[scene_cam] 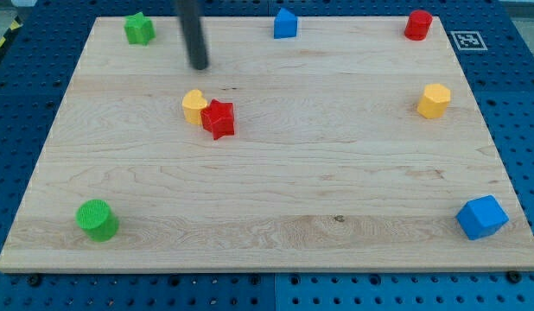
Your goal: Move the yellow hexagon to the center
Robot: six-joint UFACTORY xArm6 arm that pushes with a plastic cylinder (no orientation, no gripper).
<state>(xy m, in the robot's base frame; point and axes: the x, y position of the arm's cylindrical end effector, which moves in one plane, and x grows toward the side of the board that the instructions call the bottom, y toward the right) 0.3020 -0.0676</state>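
Green cylinder: nearest the view's left, close to the bench's bottom-left corner, upright, well apart from everything else.
Green star: at the view's top left, near the bench's far edge; its points are soft and hard to count.
My tip: the lower end of the dark rod, resting on the wood to the right of the green star and above the yellow heart, apart from both. The rod's upper part is cut off by the view's top edge. The arm carries no gripper, so there is nothing to spread or pinch.
Yellow heart: left of centre, touching the red star on its right side; the lobed outline is only partly clear.
Red star: pressed against the yellow heart, slightly lower in the view.
Blue block: at the top edge near the middle, with a peaked top like a small house.
Bench: pale wooden board on a blue perforated surface.
Red cylinder: top right, near the corner.
Yellow hexagon: near the bench's right edge, above mid-height, well apart from my tip and the centre. It stands upright with a flat face upward; no long axis or heading can be made out.
Blue cube: bottom right corner, turned at an angle.
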